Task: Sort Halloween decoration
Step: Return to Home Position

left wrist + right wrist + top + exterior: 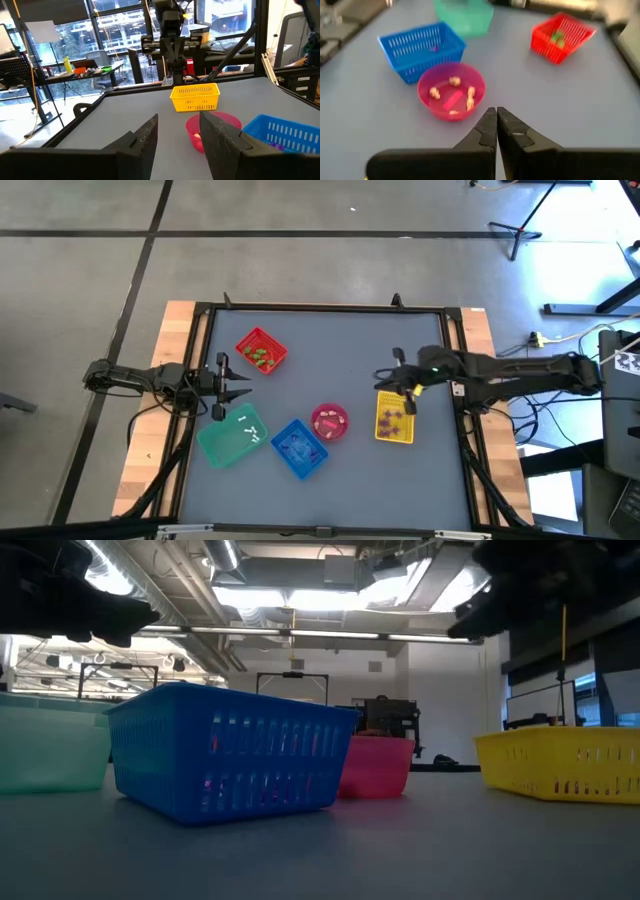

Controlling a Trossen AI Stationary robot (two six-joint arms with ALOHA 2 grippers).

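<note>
In the pink bowl (438,114) — cream trinkets (470,96), variously turned.

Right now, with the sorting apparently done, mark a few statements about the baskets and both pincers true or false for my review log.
1. The red basket holds green trinkets. True.
2. The right pincer is clamped on a purple trinket. False: its fingers are shut together with nothing between them, above the table near the yellow basket.
3. The pink bowl stands between the blue basket and the yellow basket. True.
4. The left pincer is shut. False: its fingers stand apart and hold nothing.
</note>
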